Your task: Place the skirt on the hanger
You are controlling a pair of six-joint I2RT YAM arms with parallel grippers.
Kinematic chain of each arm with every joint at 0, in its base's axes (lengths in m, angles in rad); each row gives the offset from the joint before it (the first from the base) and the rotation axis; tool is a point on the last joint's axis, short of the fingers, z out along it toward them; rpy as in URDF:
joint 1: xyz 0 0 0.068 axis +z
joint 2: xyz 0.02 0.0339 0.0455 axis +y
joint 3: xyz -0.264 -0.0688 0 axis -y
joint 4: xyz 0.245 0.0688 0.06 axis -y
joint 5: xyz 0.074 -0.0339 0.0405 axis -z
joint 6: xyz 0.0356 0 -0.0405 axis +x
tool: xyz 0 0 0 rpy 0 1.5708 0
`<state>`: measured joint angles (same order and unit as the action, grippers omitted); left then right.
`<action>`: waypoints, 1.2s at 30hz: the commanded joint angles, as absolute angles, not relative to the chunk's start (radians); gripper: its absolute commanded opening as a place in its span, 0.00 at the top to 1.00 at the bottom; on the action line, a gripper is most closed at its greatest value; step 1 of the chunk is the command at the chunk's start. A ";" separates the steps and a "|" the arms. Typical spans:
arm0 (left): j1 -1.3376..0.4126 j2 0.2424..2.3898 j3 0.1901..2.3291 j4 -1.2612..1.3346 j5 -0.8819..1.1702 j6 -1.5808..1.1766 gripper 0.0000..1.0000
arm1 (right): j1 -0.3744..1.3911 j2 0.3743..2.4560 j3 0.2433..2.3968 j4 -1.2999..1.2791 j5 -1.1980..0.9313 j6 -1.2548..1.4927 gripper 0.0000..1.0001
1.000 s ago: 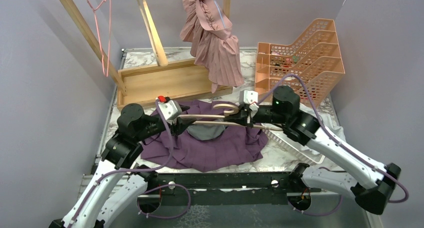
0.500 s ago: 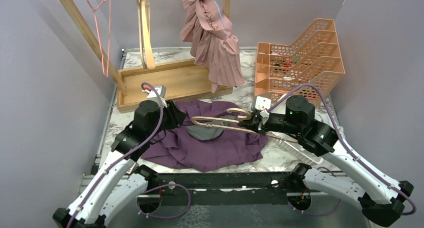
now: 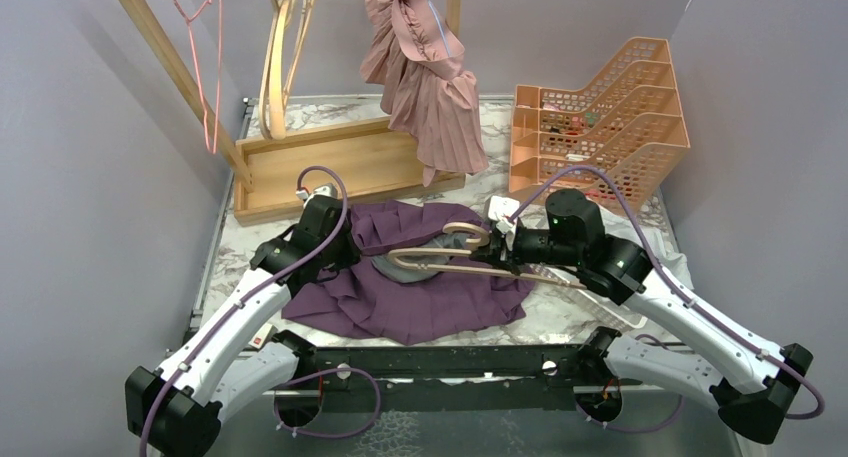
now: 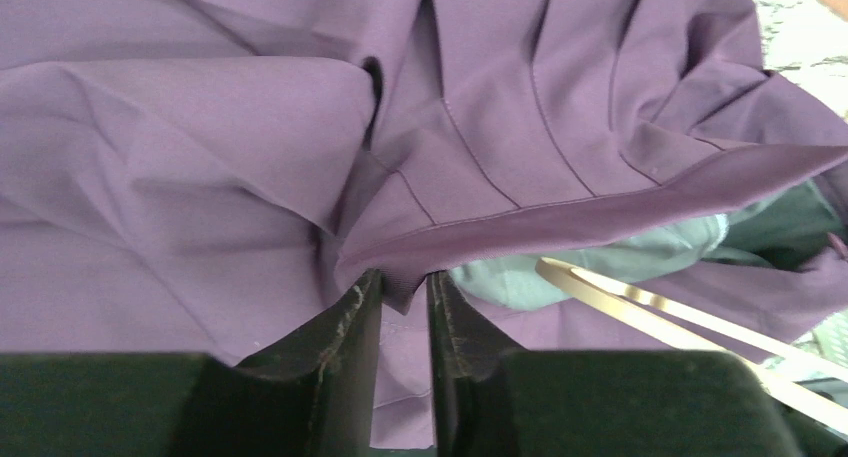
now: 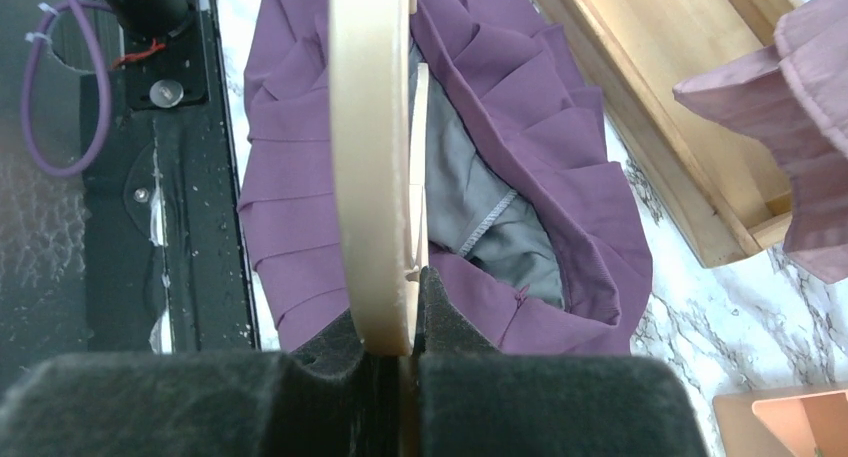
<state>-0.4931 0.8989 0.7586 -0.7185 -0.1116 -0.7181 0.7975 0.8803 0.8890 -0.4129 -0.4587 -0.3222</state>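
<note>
Skirt (image 3: 420, 299): it is lying spread on the table (image 3: 232, 247) between the two arms, its waistband (image 4: 560, 217) gaping and the grey lining (image 4: 610, 262) showing.
Right gripper (image 5: 395, 312): it is clamping the wooden hanger (image 5: 365, 127) tight and holding it just above the waist opening.
Left gripper (image 4: 403, 279): its fingers are standing nearly together with the waistband's far edge between them. You cannot tell whether the cloth is pinched firm.
Step in hand: you are most likely taking hold of the waistband so the hanger's arm can go inside it.
Doing it well: be catching the outer band only — not the lining beneath — and be lifting it just enough to open a mouth for the hanger's tip.
Hanger side: be keeping it level and pointing along the opening, so the tip is entering under the band rather than riding over it.
Risk: a shallow pinch is likely to slip once the cloth is taking tension.
</note>
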 commanded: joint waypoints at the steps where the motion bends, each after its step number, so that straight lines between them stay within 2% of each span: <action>1: -0.497 0.910 0.801 -0.756 -0.177 -0.706 0.77 | 0.802 0.914 0.902 -0.413 -0.463 -0.378 0.99; 8: -0.497 0.981 0.846 -0.828 -0.189 -0.649 0.78 | 0.802 0.940 0.902 -0.348 -0.382 -0.375 0.99; 11: -0.497 0.998 0.861 -0.842 -0.195 -0.633 0.86 | 0.802 0.937 0.904 -0.336 -0.325 -0.376 0.99; 14: -0.497 1.005 0.881 -0.849 -0.180 -0.591 1.00 | 0.802 0.928 0.900 -0.325 -0.265 -0.398 0.99; 18: -0.497 1.007 0.941 -0.861 -0.095 -0.496 1.00 | 0.802 0.933 0.904 -0.332 -0.250 -0.459 0.99; 25: -0.497 0.943 1.071 -0.865 0.173 -0.391 1.00 | 0.802 0.922 0.975 -0.382 -0.434 -0.499 0.99; 31: -0.497 0.915 1.135 -0.865 0.211 -0.362 1.00 | 0.802 0.924 1.025 -0.328 -0.623 -0.413 0.99; 36: -0.497 0.944 1.143 -0.864 0.233 -0.347 1.00 | 0.802 0.957 1.016 -0.287 -0.690 -0.401 0.99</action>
<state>-0.4931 0.9253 1.1202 -0.8639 0.1738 -0.3805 0.7975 0.9371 1.0031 -0.3531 -0.5785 -0.4290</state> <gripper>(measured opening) 0.007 0.071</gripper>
